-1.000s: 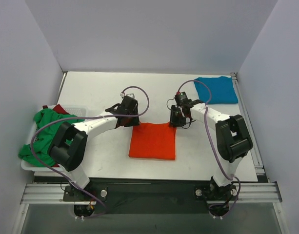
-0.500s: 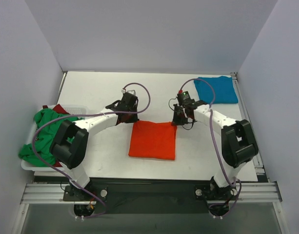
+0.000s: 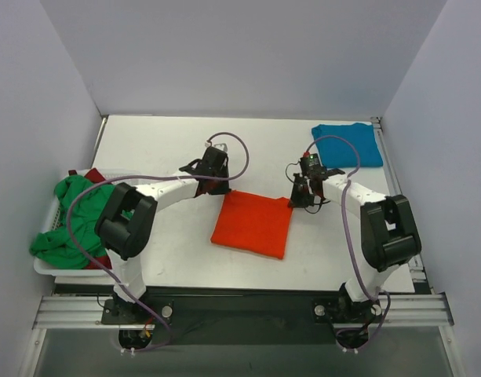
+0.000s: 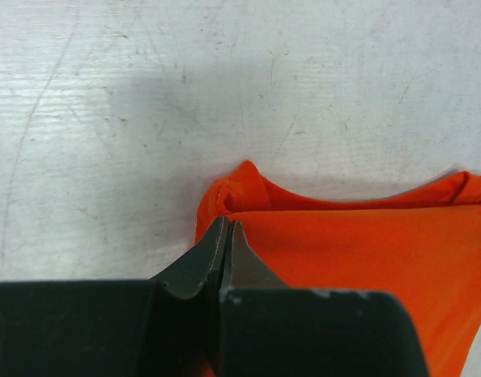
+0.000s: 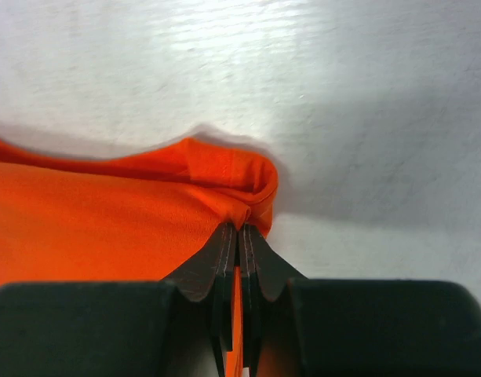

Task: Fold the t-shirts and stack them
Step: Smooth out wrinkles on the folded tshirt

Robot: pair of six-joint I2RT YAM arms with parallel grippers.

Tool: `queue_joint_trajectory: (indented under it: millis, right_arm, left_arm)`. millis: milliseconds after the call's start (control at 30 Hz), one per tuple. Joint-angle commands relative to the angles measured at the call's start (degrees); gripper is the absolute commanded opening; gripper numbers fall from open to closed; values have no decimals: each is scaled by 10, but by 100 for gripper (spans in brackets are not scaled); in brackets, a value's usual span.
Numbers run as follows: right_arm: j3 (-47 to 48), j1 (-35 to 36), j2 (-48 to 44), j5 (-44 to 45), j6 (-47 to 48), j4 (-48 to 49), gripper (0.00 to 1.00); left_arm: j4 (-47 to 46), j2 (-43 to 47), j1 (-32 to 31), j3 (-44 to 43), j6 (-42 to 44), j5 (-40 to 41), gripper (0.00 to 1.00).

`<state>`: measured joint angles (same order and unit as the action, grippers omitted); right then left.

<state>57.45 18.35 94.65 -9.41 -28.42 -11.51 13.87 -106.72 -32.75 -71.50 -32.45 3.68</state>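
Observation:
A folded orange-red t-shirt point(image 3: 253, 223) lies mid-table, skewed a little. My left gripper point(image 3: 219, 188) is shut at its far left corner; in the left wrist view the gripper point(image 4: 227, 228) pinches the cloth edge point(image 4: 240, 184). At the far right corner my right gripper point(image 3: 300, 198) is shut on the cloth, and the right wrist view shows orange-red fabric point(image 5: 224, 177) caught in the gripper point(image 5: 238, 232). A folded teal blue t-shirt point(image 3: 347, 144) lies at the back right. A green t-shirt point(image 3: 71, 220) and a dark red one point(image 3: 97, 177) sit in the basket at left.
A white lattice basket point(image 3: 52, 265) stands at the table's left edge, holding the unfolded shirts. Purple cables loop over both arms. Grey walls close in the table on three sides.
Both grippers have shut on the orange-red t-shirt's far corners and moved right, dragging the shirt right and turning it slightly.

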Motion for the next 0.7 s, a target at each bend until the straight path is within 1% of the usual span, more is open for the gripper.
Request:
queue_joint_trajectory:
  millis: [0,33,67,100,133,167,200,233,267,300,333,367,400,433,467,500,533,600,633,667]
  right_arm:
    - [-1,-28,45,-8,6,17,0]
    - [0,-30,50,-9,6,18,0]
    - [1,-32,54,-10,6,20,0]
    - [3,-36,57,-11,6,20,2]
    - [5,-38,58,-13,5,20,10]
    - [6,-41,55,-17,6,19,15]
    - [6,-43,52,-17,5,18,22]
    - [5,-45,48,-16,5,16,27]
    - [4,-45,35,-17,6,14,38]
    - [1,-48,28,-17,5,12,43]
    - [-4,-50,20,-18,5,11,46]
    - [-8,-51,5,-19,4,6,53]
    - [-15,-54,-4,-26,6,7,55]
    - [-29,-54,-14,-26,6,7,61]
    - [-37,-55,-31,-25,3,7,63]
    - [-44,-55,-41,-32,-3,9,64]
    - [-52,-54,-50,-39,-8,13,65]
    - [-86,-54,-75,-60,-20,38,66]
    - [-98,-54,-81,-72,-31,47,67]
    - [-119,-54,-93,-76,-38,67,67]
  left_arm:
    - [-44,-31,13,-42,12,-20,1]
    - [-42,-36,15,-49,12,-22,6]
    - [-45,-37,18,-52,12,-23,13]
    - [-47,-34,24,-53,12,-23,33]
    - [-51,-24,30,-52,13,-25,41]
    - [-53,-17,34,-51,15,-29,47]
    - [-53,-10,45,-53,18,-32,57]
    - [-50,-3,50,-53,21,-32,61]
    - [-46,15,54,-53,24,-32,65]
    - [-39,25,59,-52,26,-31,69]
    - [-18,42,63,-53,26,-22,69]
    - [-9,52,62,-51,26,-21,70]
    - [9,62,61,-46,25,-18,70]
    - [15,81,50,-38,16,-18,70]
    - [19,91,42,-29,12,-17,69]
    - [20,104,32,0,6,-12,66]
    - [16,126,8,16,-7,-13,61]
    - [-8,142,-19,64,-21,-25,57]
    - [-16,151,-42,77,-36,-30,46]
    - [-25,151,-54,89,-42,-37,41]
